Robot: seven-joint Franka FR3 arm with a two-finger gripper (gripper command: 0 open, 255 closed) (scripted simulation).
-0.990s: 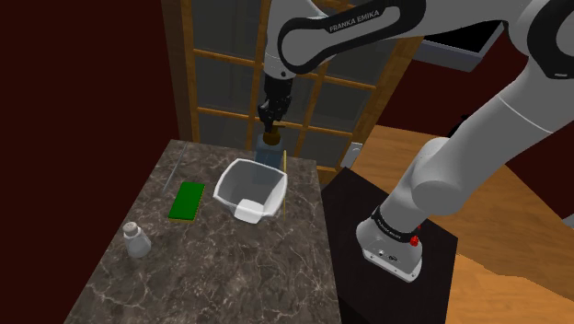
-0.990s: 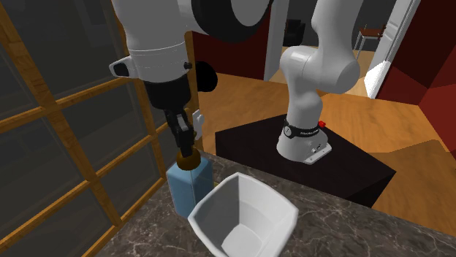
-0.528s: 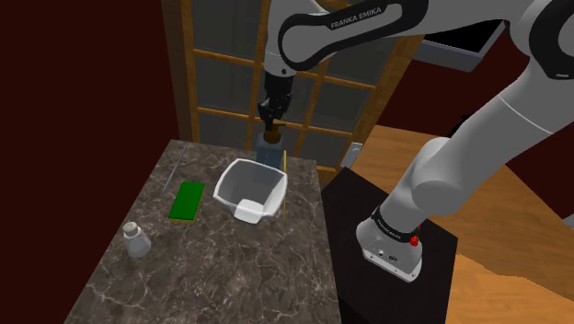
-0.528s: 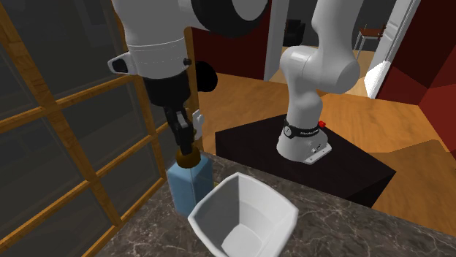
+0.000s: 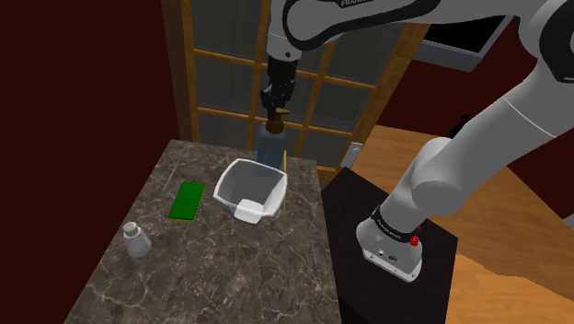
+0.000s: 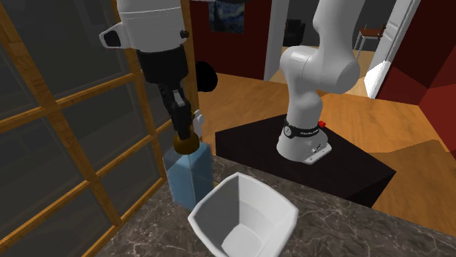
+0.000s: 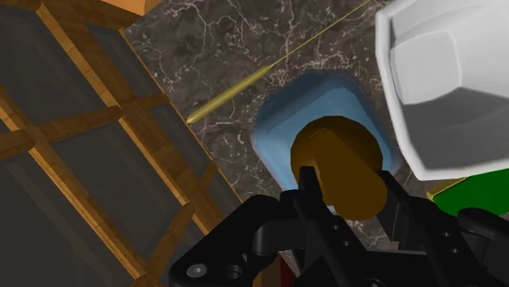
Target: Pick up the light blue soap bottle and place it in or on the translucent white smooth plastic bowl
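The light blue soap bottle (image 5: 271, 145) with a brown cap (image 6: 185, 143) hangs just behind the white bowl (image 5: 250, 189), in front of the wooden lattice window. My gripper (image 5: 276, 104) points straight down and is shut on the cap. The second exterior view has the bottle (image 6: 188, 174) beside the bowl's far corner (image 6: 245, 215), gripper (image 6: 183, 131) above it. In the wrist view the fingers (image 7: 310, 192) clasp the cap (image 7: 338, 163); the blue bottle shoulders (image 7: 281, 122) spread below, close to the bowl (image 7: 449, 81).
On the dark marble table (image 5: 184, 276) lie a flat green block (image 5: 188, 200), a small clear jar (image 5: 136, 241) and a thin yellow stick (image 5: 285, 184) beside the bowl. The window frame (image 5: 221, 64) stands right behind the bottle. The black stand (image 5: 386, 267) sits at the table's right.
The gripper has risen while shut on the cap, and the bottle has gone up with it by a small amount beside the bowl.
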